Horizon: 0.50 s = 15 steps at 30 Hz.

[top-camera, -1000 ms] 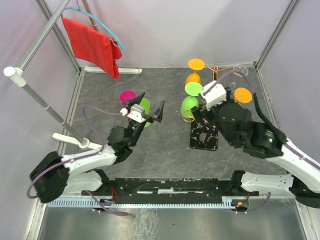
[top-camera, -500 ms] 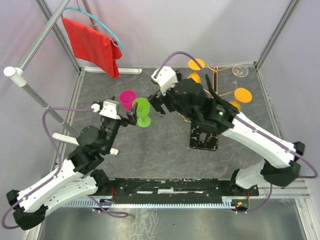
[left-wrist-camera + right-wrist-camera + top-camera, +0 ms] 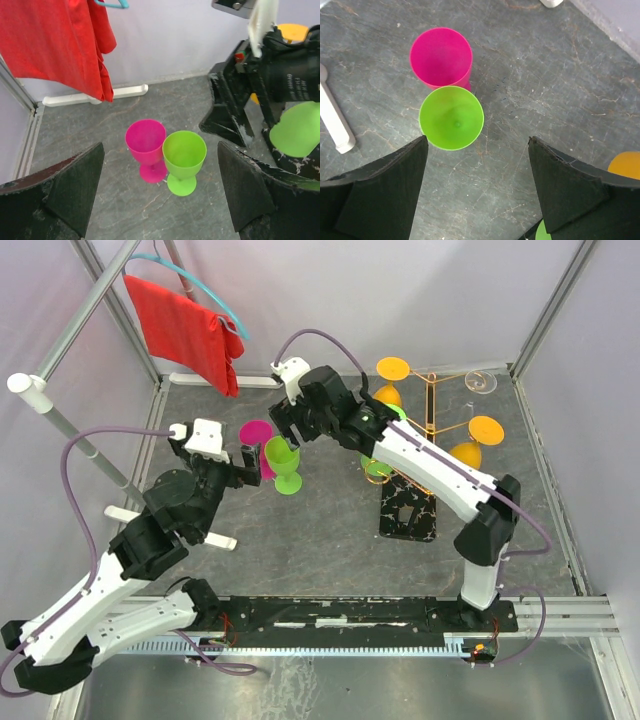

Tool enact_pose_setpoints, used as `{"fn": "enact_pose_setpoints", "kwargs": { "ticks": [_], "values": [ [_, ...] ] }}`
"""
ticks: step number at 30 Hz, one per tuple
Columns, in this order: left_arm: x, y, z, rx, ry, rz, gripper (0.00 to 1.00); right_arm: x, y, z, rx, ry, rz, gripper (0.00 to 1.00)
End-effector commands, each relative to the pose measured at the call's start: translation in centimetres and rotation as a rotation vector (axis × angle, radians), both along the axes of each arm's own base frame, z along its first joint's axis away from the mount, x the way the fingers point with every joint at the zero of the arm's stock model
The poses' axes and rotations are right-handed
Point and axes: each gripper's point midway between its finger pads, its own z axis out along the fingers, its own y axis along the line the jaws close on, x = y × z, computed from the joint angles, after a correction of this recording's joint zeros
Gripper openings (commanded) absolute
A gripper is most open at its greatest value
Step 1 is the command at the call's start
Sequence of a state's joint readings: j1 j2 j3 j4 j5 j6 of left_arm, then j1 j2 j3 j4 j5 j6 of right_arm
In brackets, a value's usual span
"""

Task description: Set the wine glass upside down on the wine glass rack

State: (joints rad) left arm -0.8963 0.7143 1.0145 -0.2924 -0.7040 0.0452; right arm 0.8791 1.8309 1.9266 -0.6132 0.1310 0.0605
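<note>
Your green wine glass [image 3: 283, 462] stands upright on the table [image 3: 330, 535] just beside a pink glass [image 3: 256, 433], well left of the wine glass rack [image 3: 408, 512], while your right gripper [image 3: 477, 185] above it and left gripper [image 3: 160, 195] nearby both gape wide, holding nothing.

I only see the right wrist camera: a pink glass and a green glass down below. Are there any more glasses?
Observer: Yes. The top view shows orange wine glasses hanging on the gold wine glass rack.
Operator: Where's the other arm?
Observer: The left gripper faces your pink wine glass and green wine glass from the side, jaws open.
Operator: Anything else?
Observer: A red cloth hangs at the back left.
</note>
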Motion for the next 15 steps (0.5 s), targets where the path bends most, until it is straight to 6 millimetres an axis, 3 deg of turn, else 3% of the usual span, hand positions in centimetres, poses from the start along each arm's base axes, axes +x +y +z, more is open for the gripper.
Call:
{"fn": "enact_pose_setpoints", "kwargs": {
  "ticks": [1,15],
  "values": [
    [-0.2,0.5,0.3,-0.015,0.019,0.021,1.0,1.2,1.9,0.2,0.059,0.014,0.008,0.87],
    [-0.3,1.3,-0.3,0.019,0.019,0.05,0.99,3.9,3.3,-7.0,-0.027,0.096,-0.036,0.79]
  ]
}}
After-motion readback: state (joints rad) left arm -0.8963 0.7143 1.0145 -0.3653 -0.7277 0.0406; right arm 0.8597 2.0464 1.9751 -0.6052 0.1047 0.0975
